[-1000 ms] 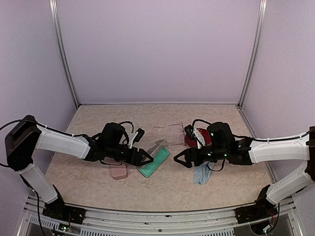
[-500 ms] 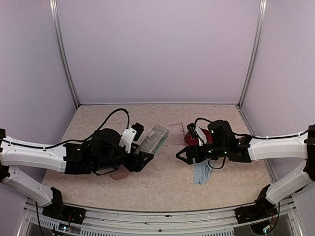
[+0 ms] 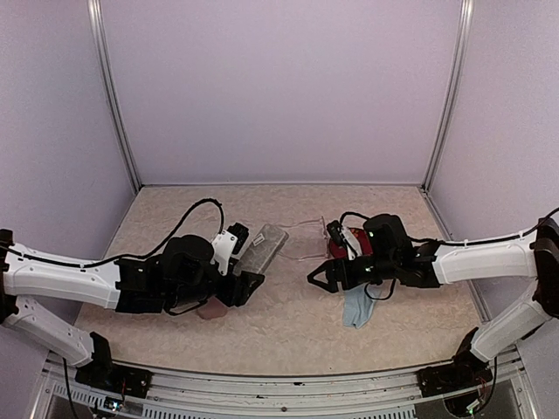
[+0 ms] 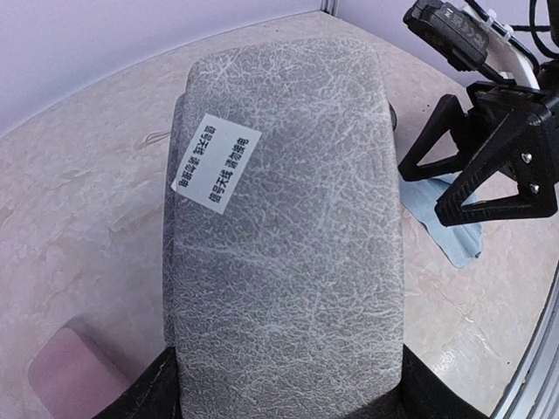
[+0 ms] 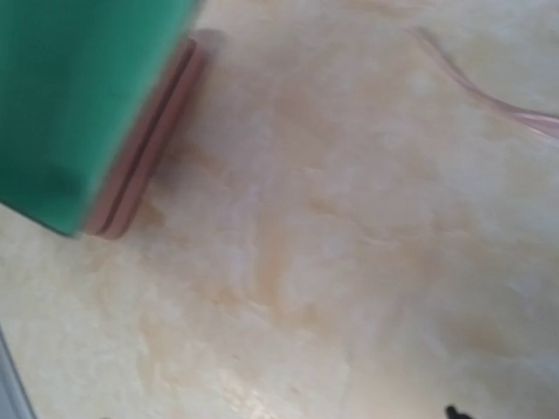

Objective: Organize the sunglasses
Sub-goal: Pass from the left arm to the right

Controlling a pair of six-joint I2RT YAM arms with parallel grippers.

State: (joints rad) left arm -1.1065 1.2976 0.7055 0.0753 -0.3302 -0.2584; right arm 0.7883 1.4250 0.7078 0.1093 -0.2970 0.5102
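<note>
A grey oblong case (image 3: 263, 248) with a white label (image 4: 214, 163) hangs tilted above the table, and my left gripper (image 3: 247, 281) is shut on its near end. Its black fingers (image 4: 148, 394) flank the case. My right gripper (image 3: 318, 278) stands open and empty to the right of the case, also seen as my right gripper (image 4: 472, 170) from the left wrist. A red thing lies behind my right wrist, partly hidden. The pale clear sunglasses (image 3: 306, 230) lie between the case and the red thing, both slim arms (image 5: 489, 106) showing.
A light-blue cloth (image 3: 356, 307) lies under my right arm, near the table's front. A pink case (image 3: 210, 311) rests under my left arm. A blurred green surface (image 5: 79, 96) with a pink edge (image 5: 148, 144) fills the right wrist view's top left.
My left arm has lifted the case off the table and turned it from green side to grey side up. My right gripper has edged slightly back, still open.
</note>
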